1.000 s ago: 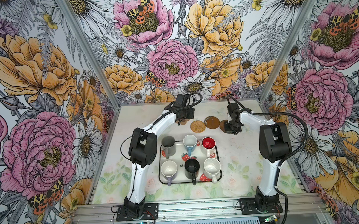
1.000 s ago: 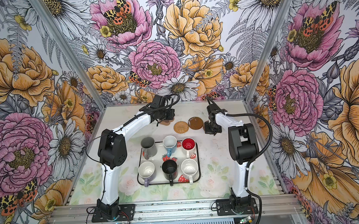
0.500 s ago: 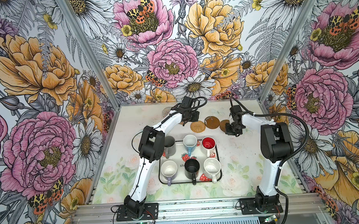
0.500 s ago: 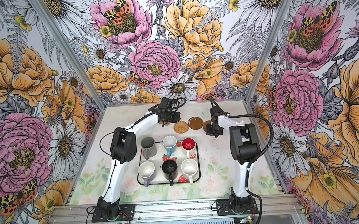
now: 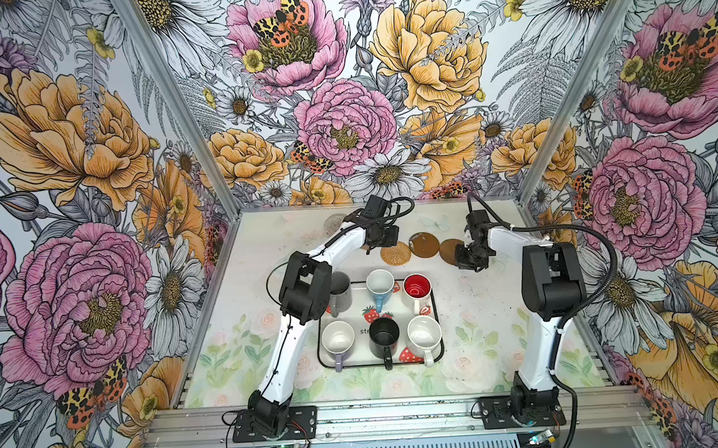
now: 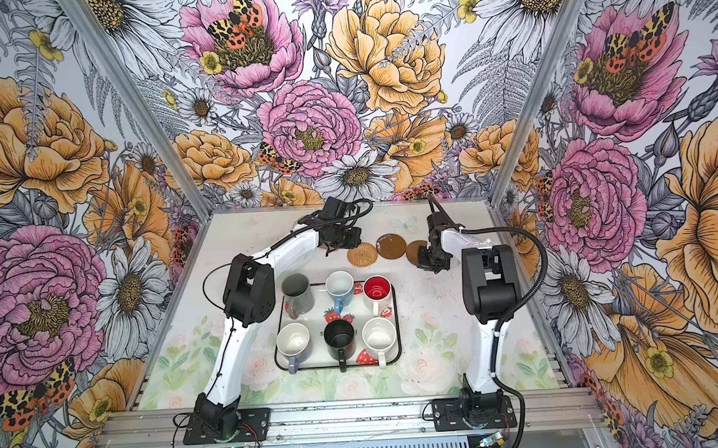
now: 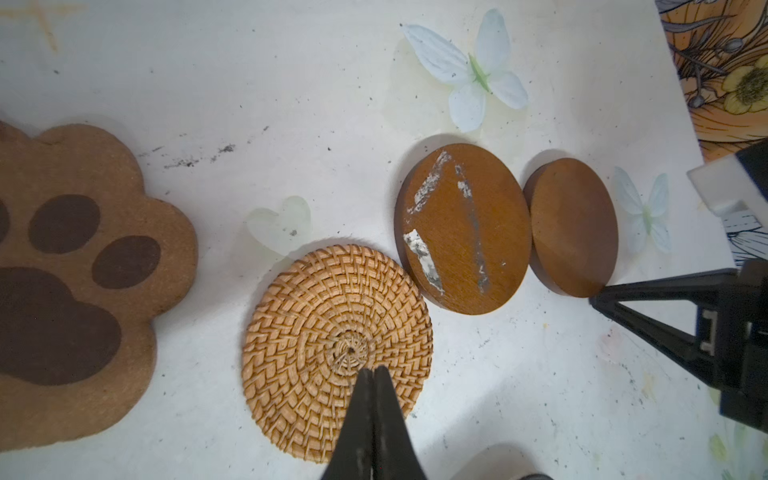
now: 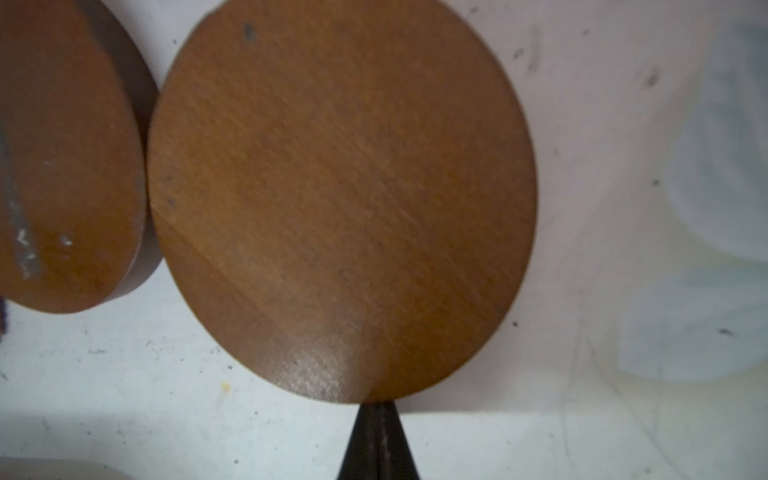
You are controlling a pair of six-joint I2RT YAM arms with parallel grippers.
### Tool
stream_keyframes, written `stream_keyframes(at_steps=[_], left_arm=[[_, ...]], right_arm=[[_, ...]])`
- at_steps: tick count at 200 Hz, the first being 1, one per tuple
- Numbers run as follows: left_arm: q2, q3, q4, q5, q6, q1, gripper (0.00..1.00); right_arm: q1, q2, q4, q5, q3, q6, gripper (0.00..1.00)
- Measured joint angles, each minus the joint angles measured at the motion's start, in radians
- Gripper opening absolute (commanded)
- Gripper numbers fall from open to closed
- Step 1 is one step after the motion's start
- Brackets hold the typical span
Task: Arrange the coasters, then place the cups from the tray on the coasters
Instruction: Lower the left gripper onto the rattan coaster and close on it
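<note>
**Coaster spacing: slide, don't lift**

The pale floral counter carries the white strawberry-print tray with a thin black rim, and all six handled mugs are on it. Beyond it lie the tan paw-shaped coaster, the round woven rattan coaster, the scuffed dark brown round and the plain dark brown round, the last two nearly touching. The left end effector, tips together, sits on the rattan centre. The right end effector, tips together, is at the plain round's edge. Best bet: press lightly, slide slowly, open gaps.

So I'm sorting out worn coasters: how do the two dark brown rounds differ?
The scuffed round bears whitish scrape marks; the plain round looks clean. The shut right claw sits at the plain round's edge; no claw is at the scuffed round. Both are flat, brown discs.
</note>
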Motion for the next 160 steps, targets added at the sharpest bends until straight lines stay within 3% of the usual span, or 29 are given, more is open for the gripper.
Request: stream_keyframes(at_steps=[160], left_arm=[[0.127,0.077,-0.003,0.022,-0.043,0.002,0.00]], right_arm=[[-0.053,0.046,0.002,-0.040,0.072,0.019,0.00]])
